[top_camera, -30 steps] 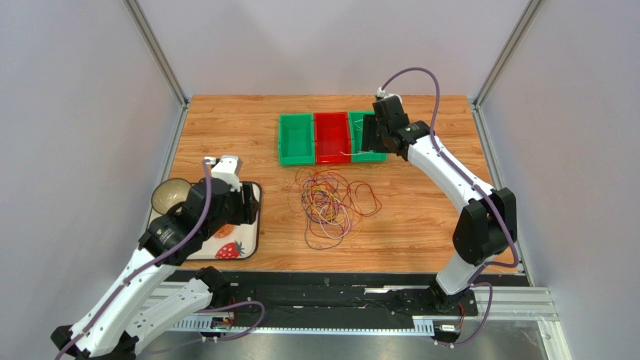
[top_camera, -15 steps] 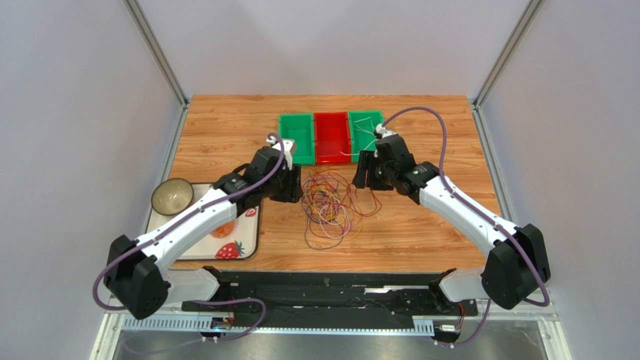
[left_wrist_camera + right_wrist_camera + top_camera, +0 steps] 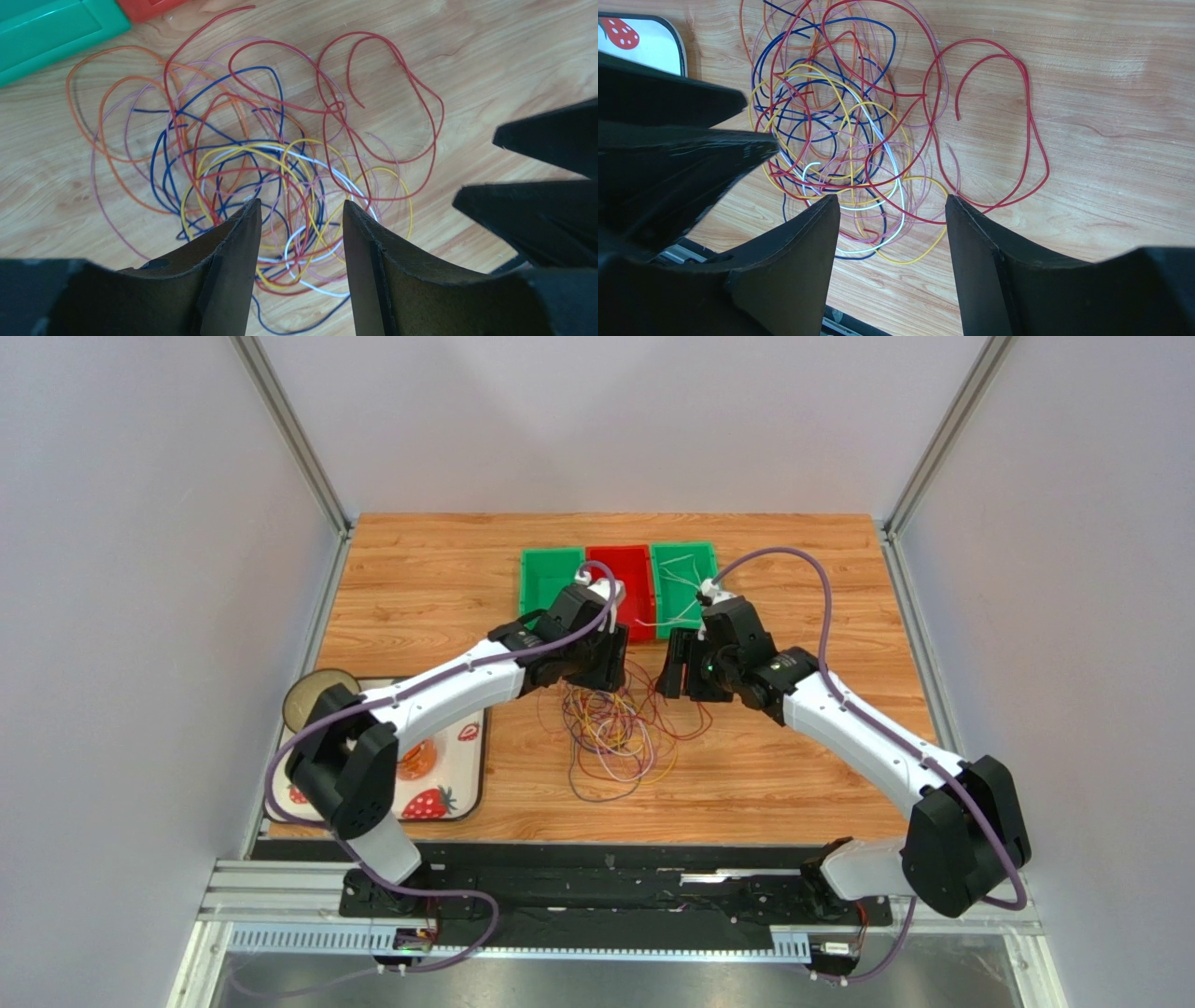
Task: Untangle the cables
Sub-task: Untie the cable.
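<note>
**Item: cables**, one tangled heap of thin red, orange, yellow, blue, white and pale purple strands.

**Location:** on the tabletop, just on the near side of the red bin. It is apart from the bin and not touching it.

**Change noted:** a second earlier the left arm hung over the tray, far to the left of the red bin. The right arm stood at the green bin beside the red bin's right wall. Both have since swung in.
- The left gripper and the right gripper now face each other above the heap's far edge, close in front of the red bin.
- The heap itself lies as it did, its shape unaltered.

**Jaws:** both pairs stand apart. No strand is between them and nothing is held.

**Bearing on task:** judged as approach still under way and picking not begun. A few pale strands already lie separated from the heap, in the green bin to the right of the red bin.

**Orientation:**
- The heap is a loose oval with no single heading.
- Its long axis runs from the red bin straight toward the arm bases.
- One red loop bulges out to the right of the red bin's line and lies mostly clear of the knot, with its free end curled inside.
- A dark loop trails at the end farthest from the red bin.
</note>
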`<state>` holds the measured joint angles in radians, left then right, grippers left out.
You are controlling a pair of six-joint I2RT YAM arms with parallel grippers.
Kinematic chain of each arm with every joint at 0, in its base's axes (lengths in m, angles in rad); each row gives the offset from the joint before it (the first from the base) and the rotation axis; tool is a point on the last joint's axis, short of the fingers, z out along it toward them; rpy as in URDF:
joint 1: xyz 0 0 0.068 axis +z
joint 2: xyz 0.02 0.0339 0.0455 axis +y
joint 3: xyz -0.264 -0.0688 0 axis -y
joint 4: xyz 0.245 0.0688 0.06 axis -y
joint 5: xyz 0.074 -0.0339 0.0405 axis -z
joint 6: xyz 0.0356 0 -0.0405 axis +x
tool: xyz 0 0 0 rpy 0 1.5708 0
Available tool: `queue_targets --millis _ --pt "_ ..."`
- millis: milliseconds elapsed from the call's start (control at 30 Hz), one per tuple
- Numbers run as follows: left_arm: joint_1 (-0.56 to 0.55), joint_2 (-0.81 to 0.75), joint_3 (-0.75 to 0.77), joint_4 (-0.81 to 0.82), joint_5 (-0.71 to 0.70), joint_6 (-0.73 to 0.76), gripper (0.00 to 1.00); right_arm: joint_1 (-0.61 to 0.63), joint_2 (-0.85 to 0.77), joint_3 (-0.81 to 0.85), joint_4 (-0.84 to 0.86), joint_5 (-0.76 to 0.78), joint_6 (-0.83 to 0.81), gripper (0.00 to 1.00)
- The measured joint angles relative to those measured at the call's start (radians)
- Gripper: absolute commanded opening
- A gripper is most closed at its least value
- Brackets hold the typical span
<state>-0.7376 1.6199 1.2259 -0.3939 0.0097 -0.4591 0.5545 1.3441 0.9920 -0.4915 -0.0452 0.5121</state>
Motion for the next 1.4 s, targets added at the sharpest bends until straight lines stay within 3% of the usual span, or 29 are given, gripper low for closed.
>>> queue_targets --millis 467,633,700,933,1133,1300,1400 --pt "-0.045 0.175 0.084 -0.053 -0.086 -0.008 0.47 -0.001 0.003 0.000 0.003 -0.003 0.000 0.61" --pt "-0.063 0.196 0.084 -0.059 -0.103 -0.030 0.20 -0.001 0.022 0.000 0.004 -0.010 0.000 0.61" --pt "-0.068 0.196 0.084 -0.060 -0.106 -0.037 0.00 -0.001 0.025 0.000 0.004 -0.010 0.000 0.61" --pt "-0.075 0.190 0.127 -0.137 -0.130 -0.027 0.00 -0.002 0.029 0.000 0.004 -0.008 0.000 0.61" --pt "-0.075 0.156 0.507 -0.332 -0.177 0.064 0.00 -0.001 0.032 0.000 0.005 0.008 0.000 0.61" --pt "-0.075 0.043 0.826 -0.365 -0.160 0.149 0.00 -0.002 0.040 0.000 0.013 0.013 0.000 0.61" --pt "-0.075 -0.051 0.905 -0.328 -0.109 0.192 0.00 -0.002 0.044 0.000 0.015 0.012 0.000 0.61"
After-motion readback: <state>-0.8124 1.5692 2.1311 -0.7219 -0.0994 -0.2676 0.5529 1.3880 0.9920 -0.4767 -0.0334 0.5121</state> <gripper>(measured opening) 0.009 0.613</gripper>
